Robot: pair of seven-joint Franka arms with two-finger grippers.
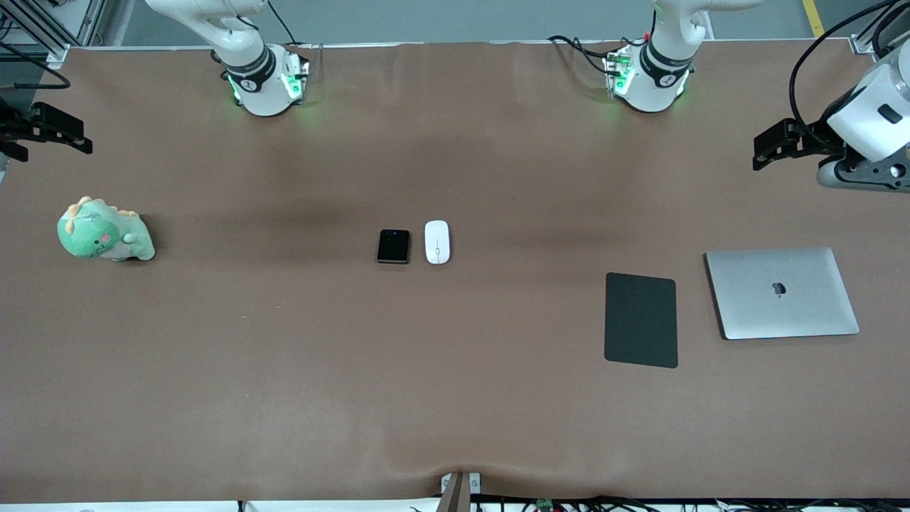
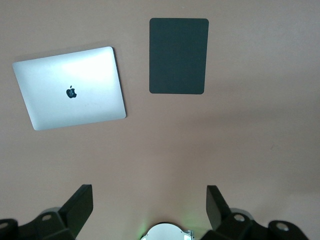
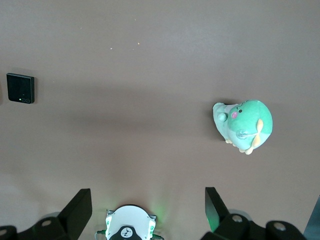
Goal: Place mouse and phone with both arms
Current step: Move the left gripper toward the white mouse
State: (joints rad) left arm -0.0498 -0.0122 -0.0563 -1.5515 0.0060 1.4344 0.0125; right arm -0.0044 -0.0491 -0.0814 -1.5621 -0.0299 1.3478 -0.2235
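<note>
The glossy black folded phone (image 1: 393,246) and the white oval mouse (image 1: 436,242) lie side by side at the middle of the table, the phone toward the right arm's end. My left gripper (image 1: 771,146) hangs open and holds nothing, high over the left arm's end of the table; its wrist view shows wide-set fingers (image 2: 80,206) with the laptop and the black pad ahead of them. My right gripper (image 1: 53,128) hangs open and holds nothing over the right arm's end. The right wrist view shows the phone (image 3: 20,88) at its edge. The mouse is out of both wrist views.
A matte black pad (image 1: 640,320) (image 2: 178,56) and a closed silver laptop (image 1: 782,292) (image 2: 70,87) lie toward the left arm's end. A green plush dinosaur (image 1: 104,230) (image 3: 243,124) sits toward the right arm's end. The arm bases (image 1: 266,82) (image 1: 650,75) glow green.
</note>
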